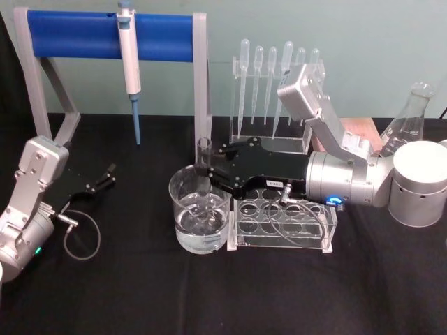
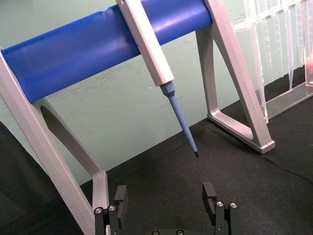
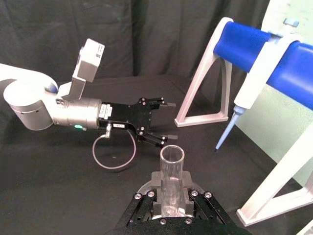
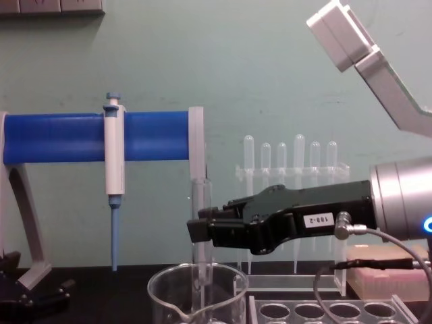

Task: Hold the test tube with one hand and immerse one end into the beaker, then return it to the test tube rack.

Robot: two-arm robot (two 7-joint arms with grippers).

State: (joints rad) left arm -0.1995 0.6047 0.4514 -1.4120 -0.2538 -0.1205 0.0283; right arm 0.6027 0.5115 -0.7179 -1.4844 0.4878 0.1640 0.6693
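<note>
Blue stand [image 1: 105,35] at back left, right gripper [image 1: 204,166] clamped on the upright tube [image 4: 200,202], rack [image 1: 279,241] just right of the beaker [image 1: 176,206], beaker beneath that gripper, left gripper [image 1: 103,179] spread wide at far left, tube's lower end inside the beaker

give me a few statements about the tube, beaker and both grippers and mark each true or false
The right gripper is shut on the test tube. True.
The test tube lies flat across the beaker. False: it stands upright, lower end inside the beaker.
The left gripper holds the white-and-blue pipette. False: its fingers are open and empty; the pipette hangs on the blue stand.
The beaker sits to the robot's left of the test tube rack. True.
</note>
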